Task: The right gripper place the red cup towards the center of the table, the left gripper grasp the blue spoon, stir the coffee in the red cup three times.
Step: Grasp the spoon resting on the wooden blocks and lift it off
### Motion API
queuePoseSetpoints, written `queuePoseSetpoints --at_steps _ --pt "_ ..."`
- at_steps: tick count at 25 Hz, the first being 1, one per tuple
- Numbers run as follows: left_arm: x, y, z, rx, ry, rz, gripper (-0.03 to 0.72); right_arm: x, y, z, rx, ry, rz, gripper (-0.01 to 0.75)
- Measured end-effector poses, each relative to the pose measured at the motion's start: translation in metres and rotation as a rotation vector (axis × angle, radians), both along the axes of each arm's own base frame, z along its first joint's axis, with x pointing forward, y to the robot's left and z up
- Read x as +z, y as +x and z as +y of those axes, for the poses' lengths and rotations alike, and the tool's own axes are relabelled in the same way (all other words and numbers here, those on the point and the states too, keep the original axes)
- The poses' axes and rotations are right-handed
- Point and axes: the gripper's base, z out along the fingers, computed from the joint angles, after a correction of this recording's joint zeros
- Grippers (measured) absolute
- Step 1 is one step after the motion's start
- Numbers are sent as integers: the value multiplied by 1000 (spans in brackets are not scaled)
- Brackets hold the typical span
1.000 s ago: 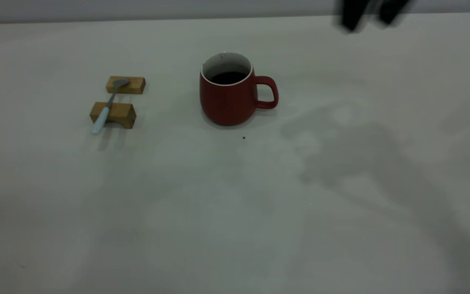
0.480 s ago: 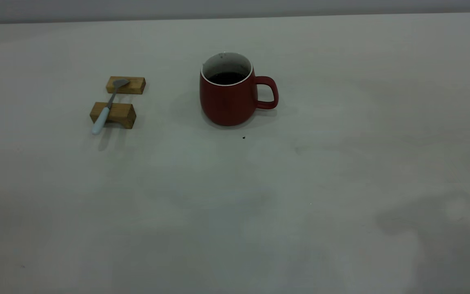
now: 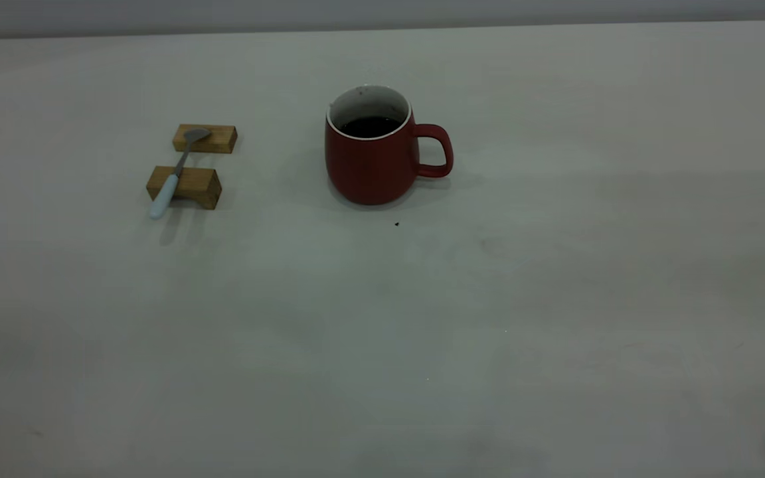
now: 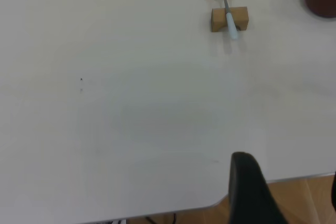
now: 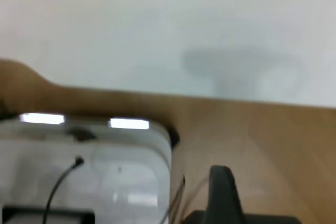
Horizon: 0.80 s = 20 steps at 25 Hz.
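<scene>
Two wooden blocks [image 3: 191,166] are seen at the left of the exterior frame, and the blue spoon [image 3: 175,170] is laid across them, its grey bowl on the farther block and its pale handle overhanging the nearer one. Nothing is touching it. Near the centre, slightly toward the upper part of the frame, the red cup [image 3: 370,154] stands upright on the counter [image 3: 382,332], its handle turned to the right and the coffee [image 3: 370,125] dark inside it. A tiny dark speck [image 3: 396,224] is seen just below the cup.

A second ago a dark blurred shape, probably the right arm, was visible at the upper right with a broad shadow beneath it; both are now gone from the exterior frame. The cup's placement is therefore judged complete, and the spoon grasp by the left arm is judged the next step, not yet begun.

One dark finger of the left gripper [image 4: 252,192] is shown low in its wrist view, far from the spoon; the opening cannot be told. The right gripper [image 5: 223,192] is likewise only partly shown, past the counter's edge over a wooden floor [image 5: 273,135], its opening not discernible.

The counter is plain off-white; a grey wall [image 3: 382,13] is seen behind it.
</scene>
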Motion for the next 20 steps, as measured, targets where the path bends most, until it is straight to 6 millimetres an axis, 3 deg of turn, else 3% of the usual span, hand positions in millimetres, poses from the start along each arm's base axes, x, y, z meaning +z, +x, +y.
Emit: queuePoseSetpoints --at_steps 5,12,16,20 --pt "0 0 0 0 0 0 448 17 -32 -2 -14 25 -239 579" --pt "0 0 0 0 0 0 448 25 -70 -5 -18 47 -487 579" --pt "0 0 0 0 0 0 448 25 -86 -6 -18 55 -589 579" --pt "0 0 0 0 0 0 448 25 -87 -6 -18 56 -594 579"
